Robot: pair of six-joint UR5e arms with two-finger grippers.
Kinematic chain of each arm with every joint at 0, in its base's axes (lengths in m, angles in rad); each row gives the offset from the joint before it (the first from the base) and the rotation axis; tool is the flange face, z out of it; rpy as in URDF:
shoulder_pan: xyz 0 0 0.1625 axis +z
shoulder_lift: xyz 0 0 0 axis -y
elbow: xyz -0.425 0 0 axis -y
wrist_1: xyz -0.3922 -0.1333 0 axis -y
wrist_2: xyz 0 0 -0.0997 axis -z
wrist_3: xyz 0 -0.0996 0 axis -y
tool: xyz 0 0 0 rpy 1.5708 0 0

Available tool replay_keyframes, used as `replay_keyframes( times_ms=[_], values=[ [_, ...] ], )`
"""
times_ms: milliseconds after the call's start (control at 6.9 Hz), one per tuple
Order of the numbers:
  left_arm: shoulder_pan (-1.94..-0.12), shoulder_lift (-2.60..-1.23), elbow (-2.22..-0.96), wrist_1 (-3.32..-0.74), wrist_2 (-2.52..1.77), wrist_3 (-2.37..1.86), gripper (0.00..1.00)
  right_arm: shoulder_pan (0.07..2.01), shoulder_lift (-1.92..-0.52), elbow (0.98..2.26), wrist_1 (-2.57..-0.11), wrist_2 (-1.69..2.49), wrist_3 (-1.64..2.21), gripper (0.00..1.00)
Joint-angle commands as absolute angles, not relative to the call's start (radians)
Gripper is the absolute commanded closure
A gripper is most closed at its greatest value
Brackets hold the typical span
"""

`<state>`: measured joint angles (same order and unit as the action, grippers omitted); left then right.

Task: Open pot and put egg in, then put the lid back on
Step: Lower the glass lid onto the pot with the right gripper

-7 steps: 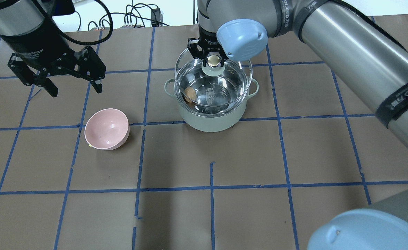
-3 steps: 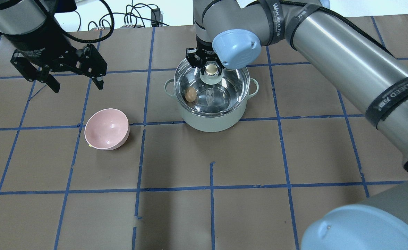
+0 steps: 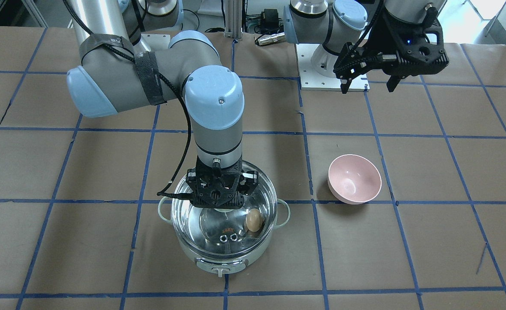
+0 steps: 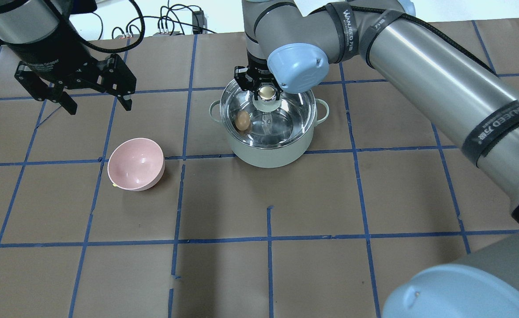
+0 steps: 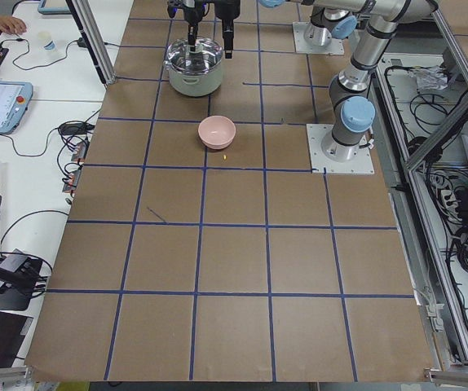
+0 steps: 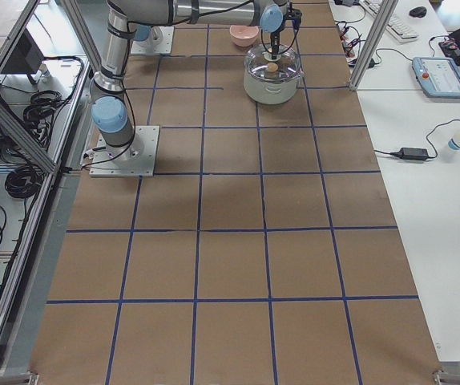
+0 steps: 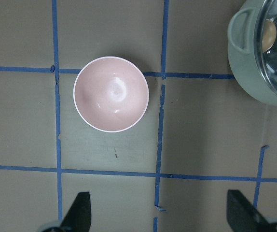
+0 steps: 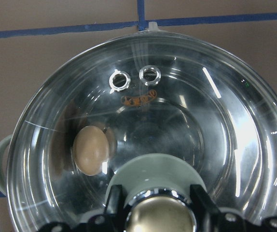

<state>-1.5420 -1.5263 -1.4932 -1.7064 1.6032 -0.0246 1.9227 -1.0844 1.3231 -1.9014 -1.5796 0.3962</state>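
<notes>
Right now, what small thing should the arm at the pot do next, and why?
Probably open the right end effector and release the knob: the lid looks seated on the pot with the egg inside, so only letting go seems left.

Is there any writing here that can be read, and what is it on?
"WANUEED", plus two characters too small to read: black strap on the right arm's silver tube.
"WANUEED": second black strap, nearer that arm's wrist.
"Gripper": black body of the left tool; the word before is blurred.
Orange print on the clear glass domed lid: too blurred to read.
</notes>
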Motion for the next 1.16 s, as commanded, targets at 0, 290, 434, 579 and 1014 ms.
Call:
replay_keyframes(
  times_ms=[0,290,434,579,1014],
  values=[
    [-1.542,-1.526,-1.494,-1.703,1.601,-0.023,0.0,1.924,-1.083,1.325,-1.907,-1.582,0.394,0.95],
    [-1.542,-1.526,-1.494,-1.703,1.601,-0.025,0.0,1.924,-1.081,1.325,-1.905,-1.58,0.397,0.95],
    [-1.543,-1.528,-1.494,-1.703,1.601,-0.025,0.0,1.924,-1.081,1.327,-1.907,-1.58,0.396,0.95],
    [-1.542,-1.528,-1.494,-1.701,1.601,-0.023,0.0,1.925,-1.08,1.327,-1.907,-1.582,0.394,0.95],
    [-1.543,-1.528,-1.493,-1.701,1.603,-0.028,0.0,1.924,-1.08,1.327,-1.925,-1.582,0.391,0.95]
  ],
)
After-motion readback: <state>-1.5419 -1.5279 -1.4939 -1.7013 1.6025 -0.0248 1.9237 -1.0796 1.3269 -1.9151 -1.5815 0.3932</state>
